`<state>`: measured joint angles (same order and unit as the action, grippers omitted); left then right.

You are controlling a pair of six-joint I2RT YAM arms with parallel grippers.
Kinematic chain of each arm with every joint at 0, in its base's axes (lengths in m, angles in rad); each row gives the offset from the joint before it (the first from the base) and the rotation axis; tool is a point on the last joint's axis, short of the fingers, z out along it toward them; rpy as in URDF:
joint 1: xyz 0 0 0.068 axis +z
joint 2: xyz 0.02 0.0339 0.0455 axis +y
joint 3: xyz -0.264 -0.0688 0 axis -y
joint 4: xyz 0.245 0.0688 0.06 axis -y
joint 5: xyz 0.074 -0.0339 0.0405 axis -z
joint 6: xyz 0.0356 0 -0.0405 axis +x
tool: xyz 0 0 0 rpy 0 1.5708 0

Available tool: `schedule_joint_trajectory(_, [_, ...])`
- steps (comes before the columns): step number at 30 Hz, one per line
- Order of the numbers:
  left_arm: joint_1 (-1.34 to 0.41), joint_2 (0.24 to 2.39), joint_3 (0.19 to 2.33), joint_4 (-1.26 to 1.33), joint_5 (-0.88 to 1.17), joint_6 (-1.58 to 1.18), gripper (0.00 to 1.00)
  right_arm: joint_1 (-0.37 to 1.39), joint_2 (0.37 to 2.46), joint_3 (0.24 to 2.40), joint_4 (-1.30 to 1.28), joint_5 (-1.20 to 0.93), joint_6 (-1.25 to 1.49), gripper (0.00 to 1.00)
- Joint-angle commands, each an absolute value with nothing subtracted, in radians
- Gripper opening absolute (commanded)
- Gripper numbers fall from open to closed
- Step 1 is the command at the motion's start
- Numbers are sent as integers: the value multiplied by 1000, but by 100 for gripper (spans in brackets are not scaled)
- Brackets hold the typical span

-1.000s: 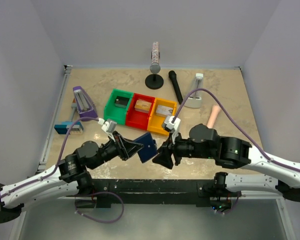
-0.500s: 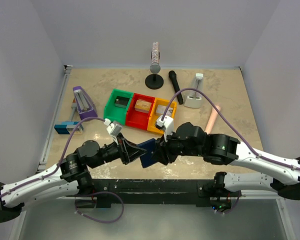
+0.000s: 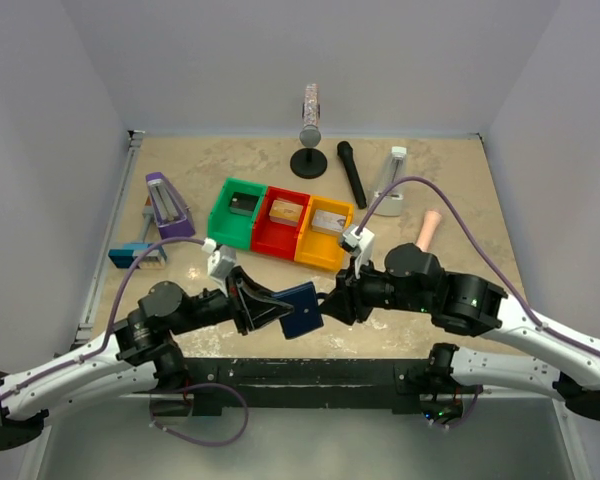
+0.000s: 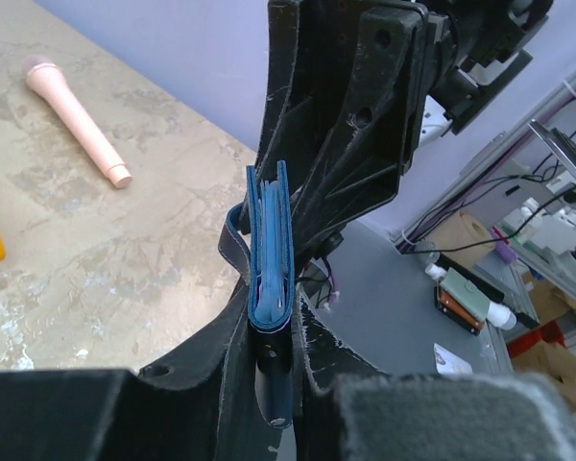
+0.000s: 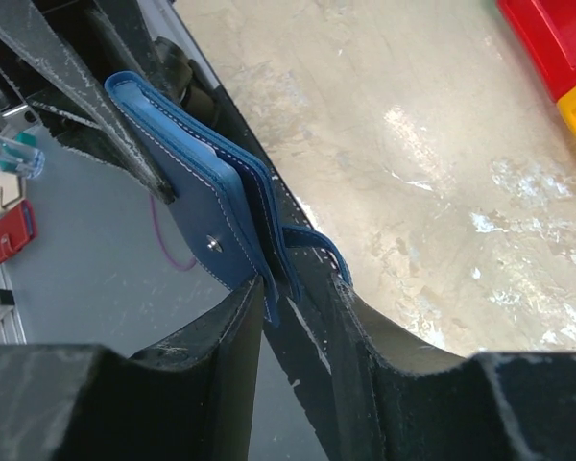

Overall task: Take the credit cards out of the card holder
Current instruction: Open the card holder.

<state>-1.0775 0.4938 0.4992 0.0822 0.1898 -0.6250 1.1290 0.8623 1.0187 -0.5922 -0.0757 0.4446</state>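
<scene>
The right gripper is closing in now; a second back it was hanging clear of the card holder, and now its fingers are narrowing around one leaf of it; whether they are pinching yet, I cannot tell; the left gripper is clamping the opposite edge, holding the wallet aloft between the arms, over the near edge of the table; no credit cards are showing, so I'm judging the prising-open is only beginning.

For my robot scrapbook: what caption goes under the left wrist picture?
Left gripper clamps a dark blue folded card holder on edge; the right gripper straddles its far end.
</scene>
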Motion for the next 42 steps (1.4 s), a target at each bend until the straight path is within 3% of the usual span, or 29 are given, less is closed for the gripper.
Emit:
schedule_joint_trajectory(1, [-1062, 492, 502, 259, 345, -604, 0, 1118, 833, 1014, -522, -118, 443, 37])
schedule_joint_trajectory(12, [-979, 500, 502, 408, 566, -643, 0, 1101, 769, 997, -423, -256, 505, 43])
schedule_joint_trajectory(30, [-931, 581, 522, 583, 709, -730, 0, 1049, 696, 954, -265, -394, 632, 65])
schedule_joint_trajectory(42, [-928, 601, 511, 637, 729, -761, 0, 1019, 698, 923, -186, -453, 693, 64])
